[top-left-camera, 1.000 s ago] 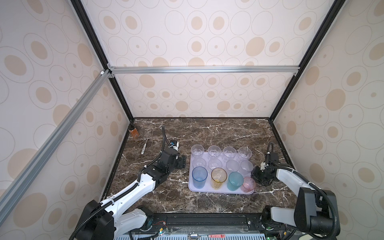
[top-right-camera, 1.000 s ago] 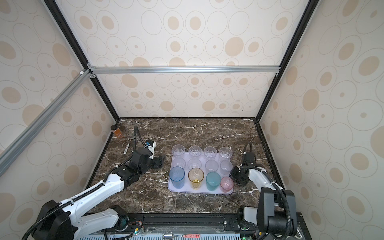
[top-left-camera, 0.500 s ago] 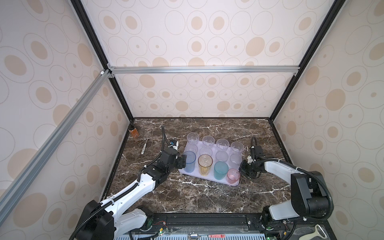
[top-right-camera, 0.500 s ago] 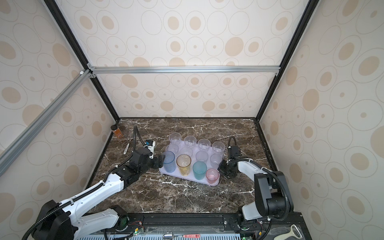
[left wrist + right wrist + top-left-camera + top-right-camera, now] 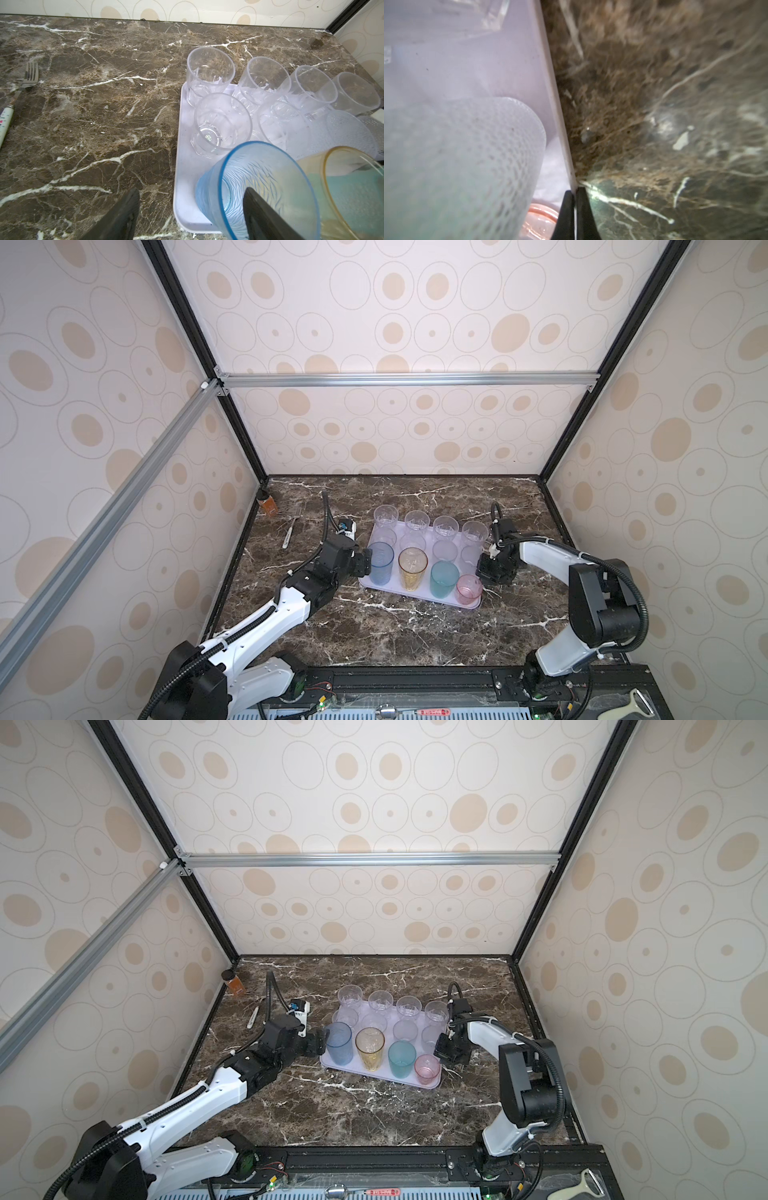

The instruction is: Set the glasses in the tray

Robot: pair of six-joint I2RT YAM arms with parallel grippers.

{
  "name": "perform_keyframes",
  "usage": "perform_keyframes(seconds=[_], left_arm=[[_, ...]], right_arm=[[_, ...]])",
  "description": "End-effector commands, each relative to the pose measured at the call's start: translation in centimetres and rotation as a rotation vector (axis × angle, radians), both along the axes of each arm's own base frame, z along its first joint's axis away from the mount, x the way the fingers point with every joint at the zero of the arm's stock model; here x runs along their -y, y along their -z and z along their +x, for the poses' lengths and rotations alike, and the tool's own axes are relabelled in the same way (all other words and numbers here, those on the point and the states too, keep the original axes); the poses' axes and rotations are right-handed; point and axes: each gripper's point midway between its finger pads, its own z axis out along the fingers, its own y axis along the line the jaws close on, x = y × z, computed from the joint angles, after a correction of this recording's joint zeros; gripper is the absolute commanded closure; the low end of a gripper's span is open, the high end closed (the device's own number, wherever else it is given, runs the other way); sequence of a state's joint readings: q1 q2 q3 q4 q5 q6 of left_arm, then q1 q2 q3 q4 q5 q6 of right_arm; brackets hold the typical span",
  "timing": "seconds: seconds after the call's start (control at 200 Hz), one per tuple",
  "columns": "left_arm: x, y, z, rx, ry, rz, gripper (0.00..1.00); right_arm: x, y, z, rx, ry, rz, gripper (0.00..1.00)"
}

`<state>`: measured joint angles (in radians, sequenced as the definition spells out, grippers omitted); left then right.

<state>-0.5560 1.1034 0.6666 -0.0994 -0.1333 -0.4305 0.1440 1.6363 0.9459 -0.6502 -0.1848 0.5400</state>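
Note:
The pale lavender tray (image 5: 419, 598) (image 5: 362, 1073) lies mid-table, slightly skewed. All the glasses in view stand in it: clear faceted ones (image 5: 417, 522) at the back, frosted ones (image 5: 444, 549) in the middle. At the front are a blue (image 5: 380, 564), an amber (image 5: 412, 568), a teal (image 5: 444, 578) and a pink glass (image 5: 468, 589). My right gripper (image 5: 484, 572) (image 5: 575, 191) is shut on the tray's right rim (image 5: 550, 83). My left gripper (image 5: 365, 564) (image 5: 190, 191) is open at the tray's left edge (image 5: 187, 162). One finger is over the marble, the other at the blue glass's mouth (image 5: 259, 176).
A small amber bottle with a dark cap (image 5: 266, 502) stands in the back left corner. A fork (image 5: 291, 531) (image 5: 29, 76) lies left of the tray. Side walls close in on both sides. A peeler (image 5: 636, 701) lies beyond the front rail.
The tray with its glasses slid left and away with my right gripper on its rim, then stopped. Its left edge and the blue glass now sit at my still left gripper.

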Motion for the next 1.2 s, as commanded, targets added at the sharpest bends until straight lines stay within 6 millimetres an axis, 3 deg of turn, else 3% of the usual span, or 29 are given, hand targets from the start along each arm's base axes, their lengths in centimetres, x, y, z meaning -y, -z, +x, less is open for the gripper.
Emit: perform_keyframes(seconds=[0.0,0.195,0.315,0.41,0.59,0.77,0.855,0.935,1.02,1.13,1.195], left_arm=[[-0.4,-2.5,0.7,0.049,-0.026,-0.014,0.22],[-0.4,-2.4,0.7,0.047,-0.03,-0.02,0.22],[-0.4,-2.5,0.7,0.046,-0.029,-0.016,0.22],[-0.9,-2.9,0.8,0.058,-0.04,0.004,0.22],[-2.4,-4.1,1.2,0.092,-0.072,0.047,0.21],[-3.9,-6.1,1.9,0.162,-0.113,0.075,0.21],[-5.3,-8.0,2.1,0.259,-0.171,0.089,0.21],[-6.8,-9.4,1.8,0.398,-0.23,0.104,0.21],[-8.9,-9.8,1.0,0.546,-0.327,0.098,0.21],[-11.9,-9.2,0.0,0.639,-0.492,0.126,0.21],[-13.8,-8.3,-0.3,0.637,-0.612,0.178,0.21]], right_arm=[[3.2,-0.2,2.0,0.038,0.005,-0.168,1.0],[2.5,-0.6,3.4,0.056,-0.024,-0.143,0.99],[1.9,-0.9,3.5,0.055,-0.041,-0.108,0.82],[2.4,-1.9,3.0,0.066,-0.051,-0.133,0.74],[4.6,-4.9,1.2,0.101,-0.019,-0.177,0.72],[6.6,-11.2,1.0,0.258,0.048,-0.25,0.71],[7.5,-14.2,1.5,0.405,0.121,-0.282,0.61],[8.2,-15.8,2.3,0.604,0.169,-0.327,0.39],[8.6,-16.8,3.5,0.82,0.182,-0.386,0.23],[9.6,-17.1,4.8,0.919,0.203,-0.471,0.19],[10.5,-16.2,5.4,0.909,0.218,-0.544,0.19]])
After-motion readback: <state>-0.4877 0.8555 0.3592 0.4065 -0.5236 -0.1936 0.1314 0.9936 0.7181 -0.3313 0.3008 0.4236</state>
